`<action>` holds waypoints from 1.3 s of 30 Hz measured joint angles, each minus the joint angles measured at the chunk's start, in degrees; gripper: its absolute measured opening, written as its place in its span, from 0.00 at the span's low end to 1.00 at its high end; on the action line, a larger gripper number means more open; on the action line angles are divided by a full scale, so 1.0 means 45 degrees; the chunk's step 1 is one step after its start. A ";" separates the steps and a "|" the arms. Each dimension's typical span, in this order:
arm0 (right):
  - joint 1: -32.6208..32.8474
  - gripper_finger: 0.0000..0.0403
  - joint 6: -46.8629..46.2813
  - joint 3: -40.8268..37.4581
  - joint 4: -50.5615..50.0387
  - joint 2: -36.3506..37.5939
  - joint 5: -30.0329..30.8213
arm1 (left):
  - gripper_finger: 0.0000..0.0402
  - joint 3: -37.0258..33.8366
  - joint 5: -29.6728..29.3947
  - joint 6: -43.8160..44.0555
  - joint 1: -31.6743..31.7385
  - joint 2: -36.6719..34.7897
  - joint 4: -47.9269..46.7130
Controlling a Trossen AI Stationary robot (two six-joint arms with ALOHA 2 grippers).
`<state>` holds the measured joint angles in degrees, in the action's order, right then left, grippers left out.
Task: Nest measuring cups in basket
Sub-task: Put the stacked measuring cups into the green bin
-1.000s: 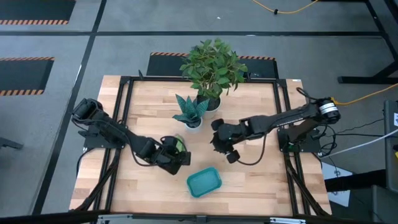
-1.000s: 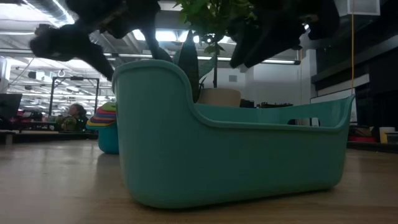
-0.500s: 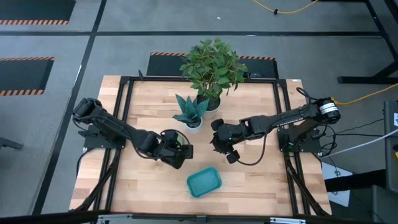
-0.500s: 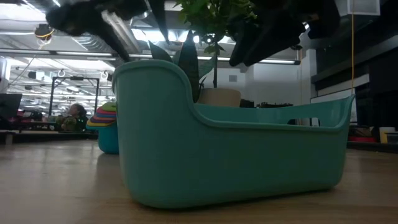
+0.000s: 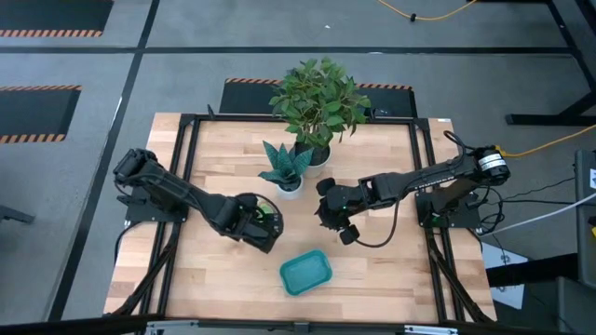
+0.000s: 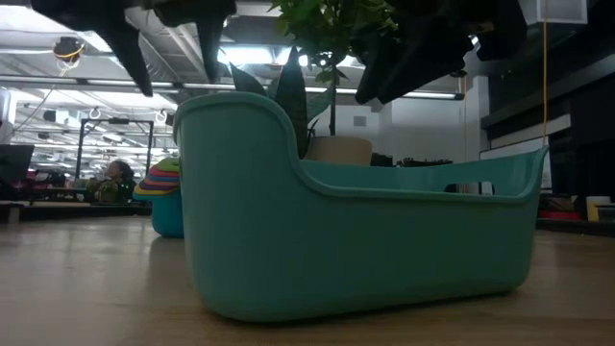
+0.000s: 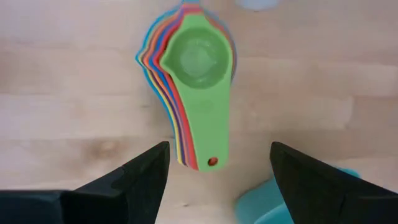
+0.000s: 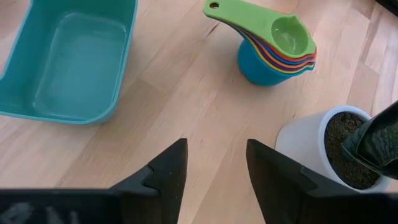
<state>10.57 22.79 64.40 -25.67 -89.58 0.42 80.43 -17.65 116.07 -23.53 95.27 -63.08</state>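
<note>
The measuring cups (image 7: 198, 59) sit nested in one stack, green on top and the big blue one (image 8: 256, 67) on the wood, their handles fanned out together (image 7: 205, 140). My left gripper (image 7: 218, 149) hangs open above the handles, its fingers well clear of the stack in the low view (image 6: 163, 197). The stack lies under that gripper in the high view (image 5: 268, 213). The teal basket (image 5: 305, 272) stands empty near the table's near edge (image 8: 74, 62). My right gripper (image 5: 331, 212) hovers open to the right of the cups.
A white pot with a spiky plant (image 5: 289, 177) stands just beyond the cups, and its rim shows in the right wrist view (image 8: 336, 149). A larger leafy plant (image 5: 318, 102) is behind it. Bare wood lies left of the basket (image 5: 200, 270).
My left gripper has moved a little toward the table's far edge, coming over the stacked cups, and its fingers have tipped from slanting to pointing down. The cups, the basket and my right arm have kept still.
</note>
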 joint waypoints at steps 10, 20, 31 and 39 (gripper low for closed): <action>0.0004 0.42 -0.0040 0.0000 0.0019 -0.0005 0.0002 | 0.68 0.0013 0.0893 0.0089 0.0097 0.1368 0.0219; 0.0000 0.42 -0.0044 0.0000 0.0034 -0.0005 0.0002 | 0.68 0.0013 0.0716 0.0197 0.0131 0.1698 0.0337; 0.0002 0.42 -0.0049 0.0000 0.0031 -0.0005 0.0002 | 0.68 0.0003 0.0495 0.0196 0.0287 0.1898 0.0755; 0.0004 0.42 -0.0053 0.0000 0.0028 -0.0010 0.0002 | 0.68 -0.0002 0.0855 0.0198 0.0287 0.2301 0.0815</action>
<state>10.59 22.55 64.40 -25.54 -89.62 0.43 80.42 -13.80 116.95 -22.24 105.63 -59.42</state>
